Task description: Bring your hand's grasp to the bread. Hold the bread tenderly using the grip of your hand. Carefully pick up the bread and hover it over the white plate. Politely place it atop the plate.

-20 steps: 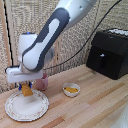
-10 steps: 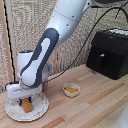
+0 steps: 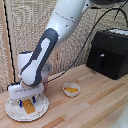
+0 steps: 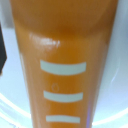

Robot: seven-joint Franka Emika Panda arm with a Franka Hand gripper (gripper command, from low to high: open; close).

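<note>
My arm reaches down to the white plate, which sits on the wooden table at the exterior view's left. My gripper hangs low over the plate, its fingers pointing down at the dish. Between them lies the bread, an orange-tan oblong piece resting on the plate's face, roughly at its middle, inside the patterned rim.

In the wrist view the bread fills almost the whole picture, orange and glossy, with three pale stripes across it; the white plate shows as a pale band on either side. A dark edge at one side may be one of my fingers, but the picture is too close and blurred for me to be sure. From the exterior view my fingers stand on either side of the bread, yet I cannot tell whether they press it or stand free of it.

Just to the exterior view's right of the plate, apart from it, stands a small white bowl with yellow food inside. Farther right and back, a black box sits on the table, with a cable hanging behind it.
</note>
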